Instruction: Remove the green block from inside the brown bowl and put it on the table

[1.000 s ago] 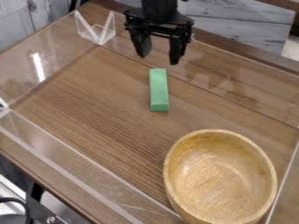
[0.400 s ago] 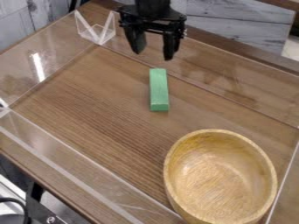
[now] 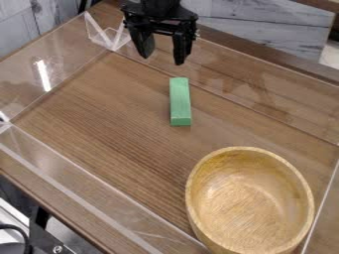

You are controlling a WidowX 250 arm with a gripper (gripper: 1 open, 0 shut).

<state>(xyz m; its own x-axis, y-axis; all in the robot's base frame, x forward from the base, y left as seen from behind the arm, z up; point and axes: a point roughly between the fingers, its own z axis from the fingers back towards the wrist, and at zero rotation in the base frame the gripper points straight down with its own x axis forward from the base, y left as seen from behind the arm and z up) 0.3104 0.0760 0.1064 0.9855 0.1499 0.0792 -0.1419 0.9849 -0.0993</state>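
1. At the middle of the frame, a little above centre, the green block [image 3: 180,102] lies flat on the wooden table [image 3: 99,129], its long side running up and down the picture. It is outside the bowl and well apart from it.
2. Toward the lower right sits the brown bowl [image 3: 249,201], upright, its thick rim in full view. Nothing shows inside it.
3. Near the top of the frame, left of centre, hangs the black claw [image 3: 163,50]. Its two fingers stand wide, with a plain gap between them and nothing held. The tips are beyond the block on the upper side and do not touch it. How high they are over the wood, I cannot tell from this angle.
4. Judging by how things lie, the lifting out and the setting down are both done: the block is out of the bowl and resting on the table, free of the claw. The step in hand looks like the last one, moving the arm clear.
5. What comes next should be simple: keep the fingers apart, draw up and away toward the top of the frame, and stop. No fresh grip seems called for. The one thing to mind is the clear plastic piece [image 3: 109,32] at the upper left, close to the claw, which a sideways swing might knock.
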